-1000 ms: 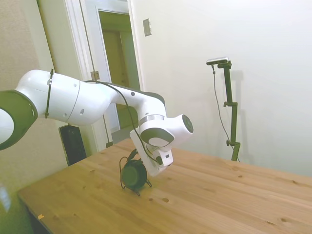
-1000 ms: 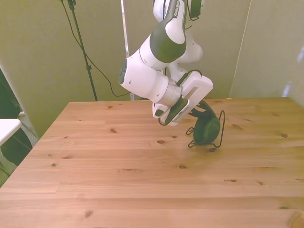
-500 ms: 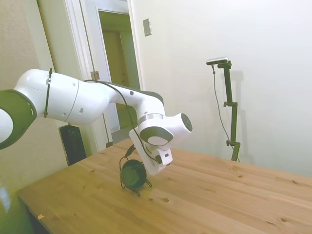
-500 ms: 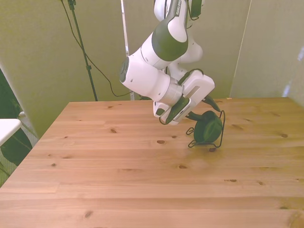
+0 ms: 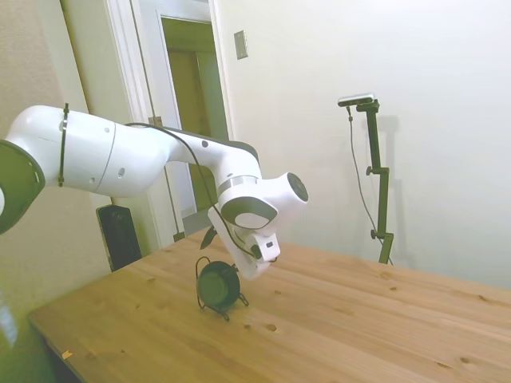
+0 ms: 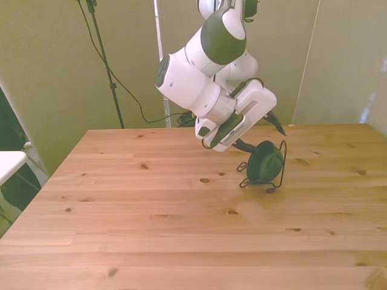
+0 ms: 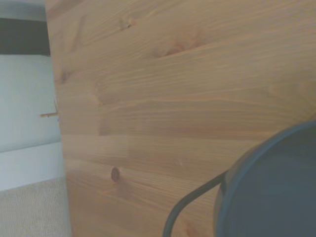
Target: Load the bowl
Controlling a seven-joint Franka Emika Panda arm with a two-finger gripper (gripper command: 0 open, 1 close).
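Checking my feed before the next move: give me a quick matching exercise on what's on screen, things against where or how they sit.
Things:
1. bowl
2. wire rack
3. gripper
4. table

States:
A. thin black frame standing on the table
B. bare wood with knots
C. dark green, standing on edge in the rack
D. above the bowl, off the wood

Pairs: 1-C, 2-A, 3-D, 4-B

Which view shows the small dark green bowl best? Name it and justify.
The front view: the small round dark green bowl stands on edge in the thin black wire rack, unobstructed. The side view shows it smaller, beside the arm. The wrist view catches only a blurred rim.
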